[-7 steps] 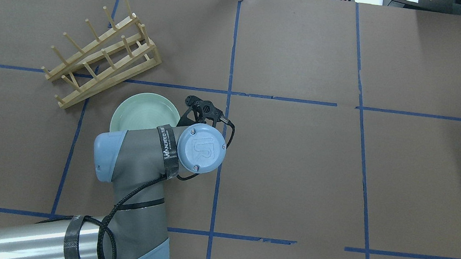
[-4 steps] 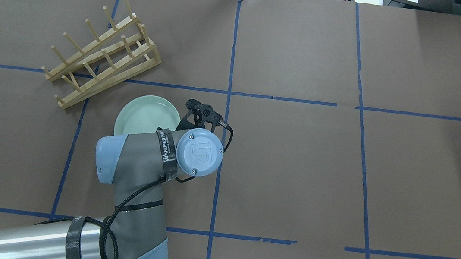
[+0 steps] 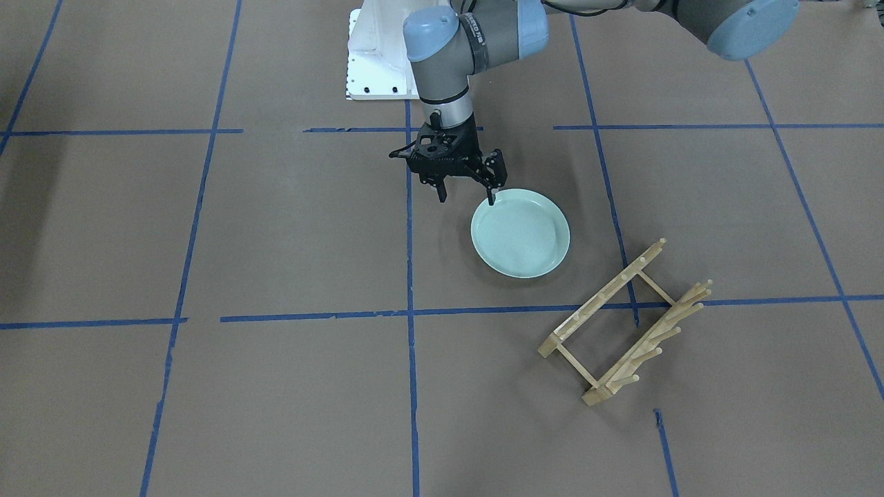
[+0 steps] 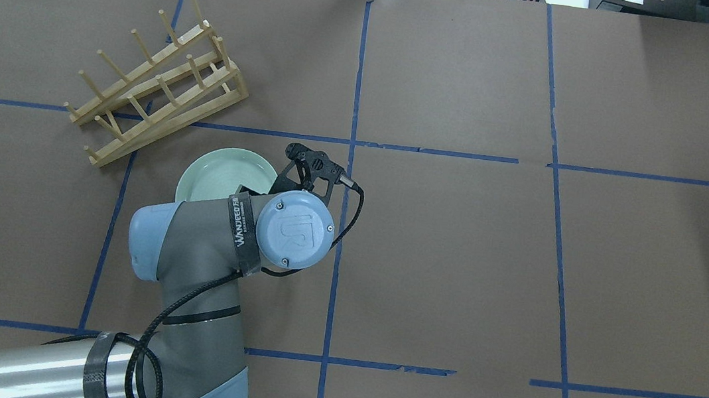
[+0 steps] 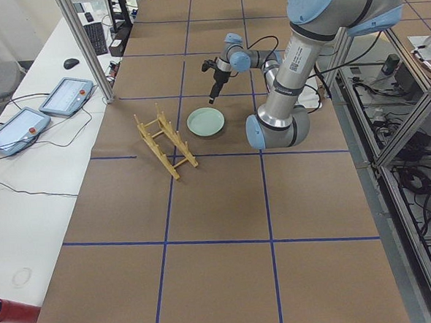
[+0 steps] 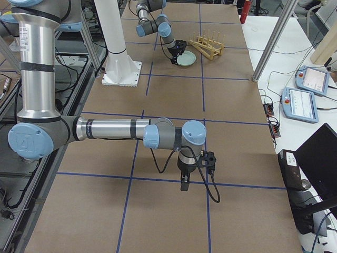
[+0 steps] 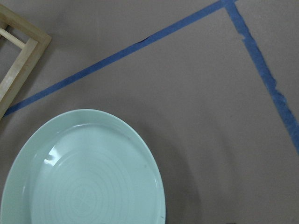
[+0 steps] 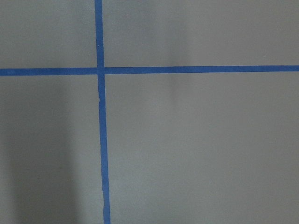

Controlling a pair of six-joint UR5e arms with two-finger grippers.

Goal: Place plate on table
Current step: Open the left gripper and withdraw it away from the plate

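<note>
Left pincer [image 3: 467, 200] now spread & lifted off plate [image 3: 521, 233]; plate lies flat on table [image 3: 276, 228], so task prob. done.

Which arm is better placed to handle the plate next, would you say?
Left. The left gripper, fingers spread, hangs at the rim of the plate, which lies flat on the table. The right gripper is far away down the table.

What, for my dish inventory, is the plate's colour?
The plate is pale mint green; left wrist view shows it best.
</note>
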